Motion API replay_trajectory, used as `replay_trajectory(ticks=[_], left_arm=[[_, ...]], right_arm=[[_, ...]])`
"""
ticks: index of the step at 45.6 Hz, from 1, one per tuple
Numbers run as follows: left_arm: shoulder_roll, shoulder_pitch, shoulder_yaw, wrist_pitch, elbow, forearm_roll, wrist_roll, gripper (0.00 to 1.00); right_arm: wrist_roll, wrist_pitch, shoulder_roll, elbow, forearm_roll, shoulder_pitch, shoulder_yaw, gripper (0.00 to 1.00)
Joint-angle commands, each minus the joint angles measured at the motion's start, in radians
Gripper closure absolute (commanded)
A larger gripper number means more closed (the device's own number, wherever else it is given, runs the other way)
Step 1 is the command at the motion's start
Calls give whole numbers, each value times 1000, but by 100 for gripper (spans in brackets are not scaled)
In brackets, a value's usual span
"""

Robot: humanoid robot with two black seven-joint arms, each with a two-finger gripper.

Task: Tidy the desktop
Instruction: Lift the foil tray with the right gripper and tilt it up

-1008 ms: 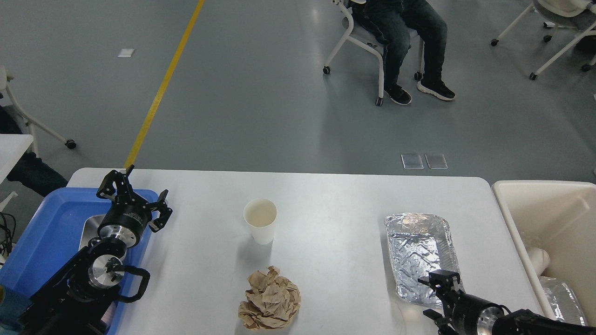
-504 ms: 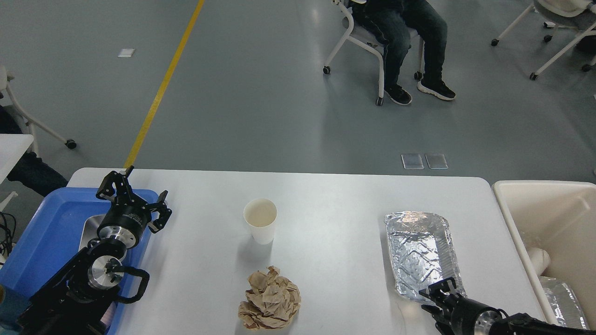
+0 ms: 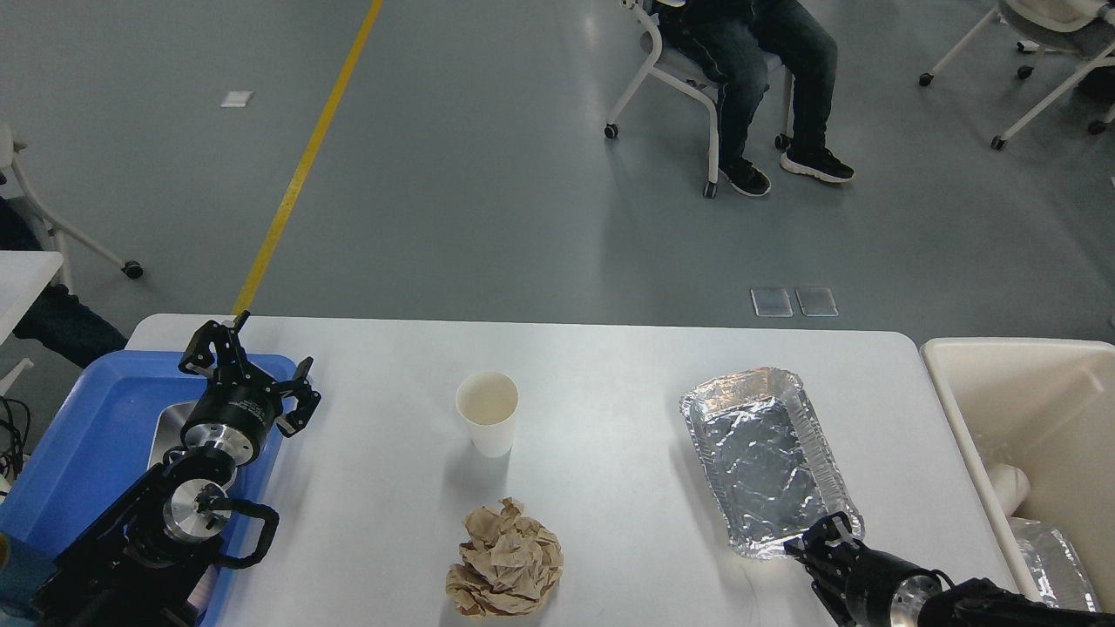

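Note:
The desktop (image 3: 610, 366) is a wide white-grey table top. On it stand a white paper cup (image 3: 488, 414), upright and empty, a crumpled brown paper ball (image 3: 505, 562) near the front edge, and a foil tray (image 3: 762, 457) at the right. My right gripper (image 3: 823, 535) is closed on the foil tray's near right corner, and the tray sits tilted and turned to the left. My left gripper (image 3: 253, 361) is open and empty over the right edge of the blue tray (image 3: 96, 427).
A cream bin (image 3: 1019, 392) stands off the table's right end, with white and foil rubbish inside. A metal dish (image 3: 165, 427) lies in the blue tray. A seated person (image 3: 758, 61) and chairs are on the floor beyond the table.
The foil tray has swung: its far end moved up and to the left while its near corner stays at my right gripper. The left arm has not moved.

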Motion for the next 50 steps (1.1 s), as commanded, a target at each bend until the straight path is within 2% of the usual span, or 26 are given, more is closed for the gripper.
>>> replay_trajectory(ticks=[1, 8, 15, 28, 39, 43, 50], left_arm=[[0, 0, 1, 0, 0, 0, 1, 3], [0, 0, 1, 0, -1, 0, 3, 3], [0, 0, 1, 0, -1, 0, 3, 3], [0, 0, 1, 2, -1, 0, 3, 3], [12, 2, 3, 0, -3, 3, 11, 3], [28, 2, 29, 2, -1, 3, 9, 3], [49, 0, 63, 3, -3, 3, 6, 3]], right_arm=[[1, 29, -85, 72, -89, 25, -4, 100], [0, 95, -227, 162, -132, 125, -63, 100], [0, 206, -361, 218, -194, 261, -141, 100], [-12, 434, -505, 215, -447, 398, -149, 100], [-8, 650, -468, 160, -671, 508, -147, 100], [-6, 710, -412, 127, -724, 560, -147, 100], [-17, 746, -274, 45, -746, 620, -150, 100]])
